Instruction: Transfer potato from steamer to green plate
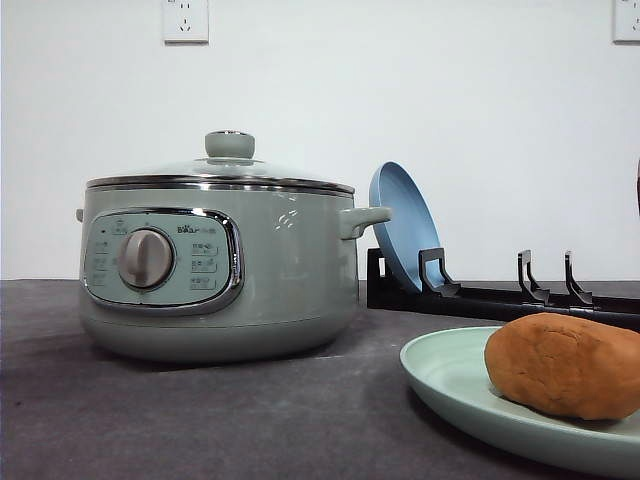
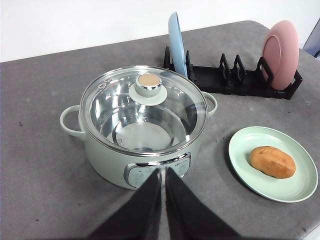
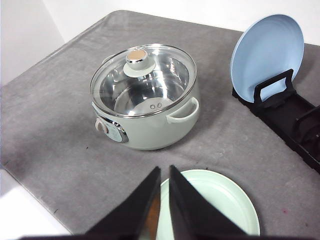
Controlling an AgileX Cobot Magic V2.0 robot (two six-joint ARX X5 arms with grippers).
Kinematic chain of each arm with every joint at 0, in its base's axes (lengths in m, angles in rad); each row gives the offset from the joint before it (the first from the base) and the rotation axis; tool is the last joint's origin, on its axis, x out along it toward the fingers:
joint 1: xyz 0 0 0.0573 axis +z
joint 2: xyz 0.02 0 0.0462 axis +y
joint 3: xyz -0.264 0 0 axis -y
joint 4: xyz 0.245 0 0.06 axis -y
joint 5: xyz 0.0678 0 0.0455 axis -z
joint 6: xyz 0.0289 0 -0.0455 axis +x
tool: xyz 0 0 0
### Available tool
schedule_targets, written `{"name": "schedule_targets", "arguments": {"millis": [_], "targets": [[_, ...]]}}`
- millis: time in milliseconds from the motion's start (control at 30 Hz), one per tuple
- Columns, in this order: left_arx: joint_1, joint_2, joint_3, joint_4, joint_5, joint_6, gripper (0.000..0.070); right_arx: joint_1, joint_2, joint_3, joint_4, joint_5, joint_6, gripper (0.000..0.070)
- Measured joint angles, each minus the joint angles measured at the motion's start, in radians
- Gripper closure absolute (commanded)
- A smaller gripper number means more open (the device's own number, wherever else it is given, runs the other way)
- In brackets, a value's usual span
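The orange-brown potato (image 1: pixel 565 365) (image 2: pixel 272 161) lies on the pale green plate (image 1: pixel 450 375) (image 2: pixel 300 185) (image 3: pixel 225 200), on the grey table to the right of the steamer. The sage-green steamer (image 1: pixel 260 280) (image 2: pixel 105 155) (image 3: pixel 155 135) stands with its glass lid on, and its steel inside looks bare through the glass. My left gripper (image 2: pixel 162 172) hangs shut above the steamer's front panel, holding nothing. My right gripper (image 3: pixel 164 170) is shut too, high over the near rim of the green plate.
A black dish rack (image 1: pixel 500 297) (image 2: pixel 225 80) (image 3: pixel 290 115) stands behind the plate. It holds an upright blue plate (image 1: pixel 400 225) (image 2: pixel 175 42) (image 3: pixel 267 50) and a pink plate (image 2: pixel 281 55). The table's edge runs close by the green plate.
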State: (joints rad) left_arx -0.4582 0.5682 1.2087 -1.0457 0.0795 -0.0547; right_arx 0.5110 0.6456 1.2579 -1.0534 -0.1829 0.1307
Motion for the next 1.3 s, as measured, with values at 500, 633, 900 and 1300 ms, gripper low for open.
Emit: {"name": "schedule_targets", "arguments": {"millis": [500, 633, 900, 1300], "targets": [[0.358, -0.231, -0.608, 0.623, 0.001, 0.000, 0.0695, 0.000, 0.000, 0.000, 0.000, 0.000, 0.000, 0.0683], [0.410, -0.314, -0.824, 0.776, 0.001, 0.000, 0.0695, 0.000, 0.000, 0.000, 0.000, 0.000, 0.000, 0.0683], [0.426, -0.431, -1.081, 0.890, -0.014, -0.010, 0.0695, 0.000, 0.000, 0.000, 0.000, 0.000, 0.000, 0.0683], [0.458, -0.533, -1.176, 0.891, -0.056, -0.014, 0.0694, 0.000, 0.000, 0.000, 0.000, 0.000, 0.000, 0.0683]]}}
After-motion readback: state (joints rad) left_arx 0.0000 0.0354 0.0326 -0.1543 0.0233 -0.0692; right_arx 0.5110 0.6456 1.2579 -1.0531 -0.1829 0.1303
